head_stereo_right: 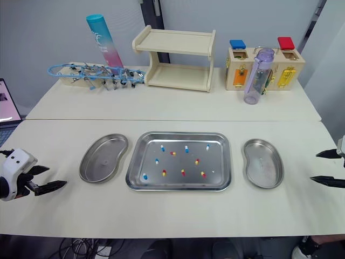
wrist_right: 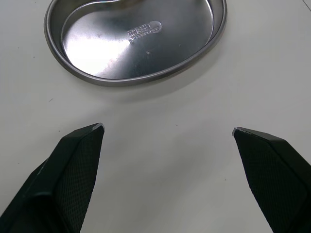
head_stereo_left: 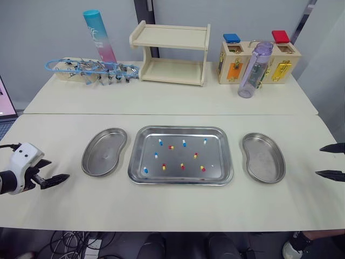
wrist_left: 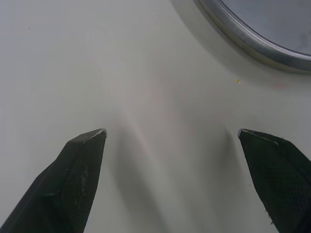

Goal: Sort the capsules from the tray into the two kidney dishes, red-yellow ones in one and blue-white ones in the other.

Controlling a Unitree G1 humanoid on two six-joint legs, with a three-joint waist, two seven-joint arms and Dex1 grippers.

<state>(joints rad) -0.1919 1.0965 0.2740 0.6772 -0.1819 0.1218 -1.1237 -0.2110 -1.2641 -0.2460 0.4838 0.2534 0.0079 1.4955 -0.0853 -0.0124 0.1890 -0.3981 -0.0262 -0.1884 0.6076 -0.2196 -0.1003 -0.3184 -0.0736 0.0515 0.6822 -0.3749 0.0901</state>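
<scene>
So this is basically square one. The tray (head_stereo_left: 180, 128) sits in the middle of the tabletop (head_stereo_left: 178, 210), towards its front edge. All the capsules (head_stereo_left: 182, 166) are inside it, spread out and not touching each other. I count five red-yellow ones (head_stereo_left: 171, 147) and five blue-white ones (head_stereo_left: 184, 143), mixed together with no pattern.

The left dish (head_stereo_left: 105, 154) is just beside the tray on the side of the tabletop's left edge, and the right dish (head_stereo_left: 264, 159) mirrors it on the other side. Both are empty.

The left gripper (head_stereo_left: 58, 169) hovers low near the left edge of the tabletop, fingers spread wide with nothing between them, just short of the left dish. The right gripper (head_stereo_left: 319, 161) is near the right edge, also spread wide and empty, pointing at the right dish.

My read is that nothing's sorted yet and the step in hand is going for the first capsule. The next move needs one arm to swing in over the tray, past its dish. It then has to narrow that wide gap a lot before coming down on one capsule. They're tiny and sit on slick metal, so I'd guess a sloppy pinch just flicks one away. Which colour goes to which dish is still open too.
</scene>
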